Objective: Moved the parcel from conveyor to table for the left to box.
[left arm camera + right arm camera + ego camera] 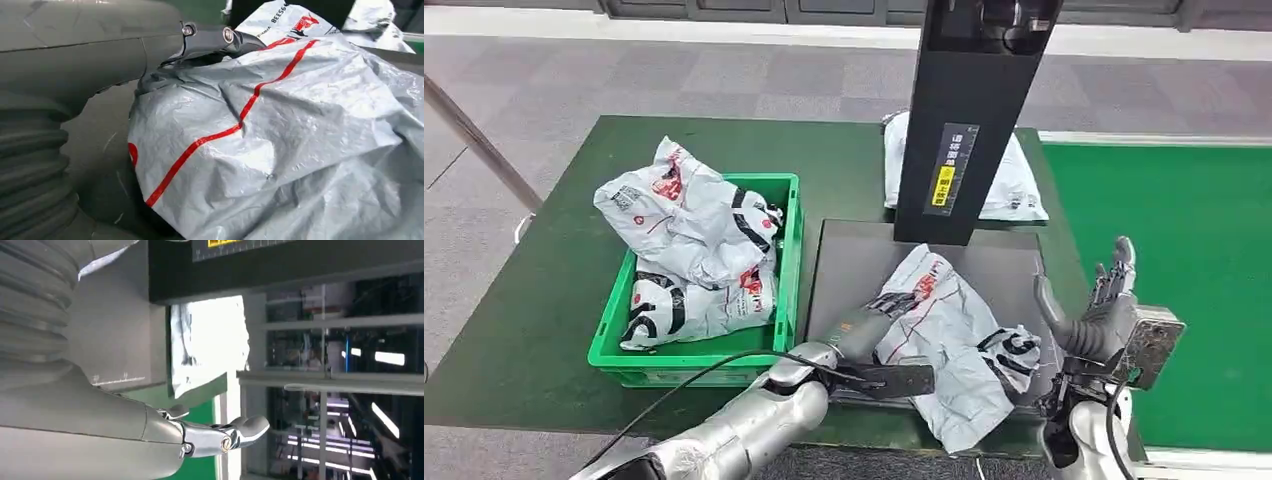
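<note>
Left hand [864, 345] is on the near-left edge of the parcel [954, 335], reaching in from the lower left. In the left wrist view a dark finger [220, 40] curls over the parcel's [280, 145] crinkled grey plastic, thumb side pressed against it. Contact is plain, but I can't tell whether it's a full grip or just resting on it.

Right hand [1109, 305] is raised at the right edge of the table [564, 300], fingers spread and pointing up, holding nothing, clear of the parcel. Right wrist view shows the same: fingers [235, 432] extended in free air.

Parcel is a grey-white poly bag with red and black print. It lies crumpled on the dark plate [854, 260] at the table's front, just right of the bin [694, 355], with its near corner hanging past the plate edge.

Bin is green and holds two similar bags [689, 250], stacked, the top one bulging above the rim.

Black post [969, 120] with a yellow label stands at the plate's far edge. Another bag [1014, 180] lies behind it on the table. Green conveyor [1214, 270] runs along the right.
</note>
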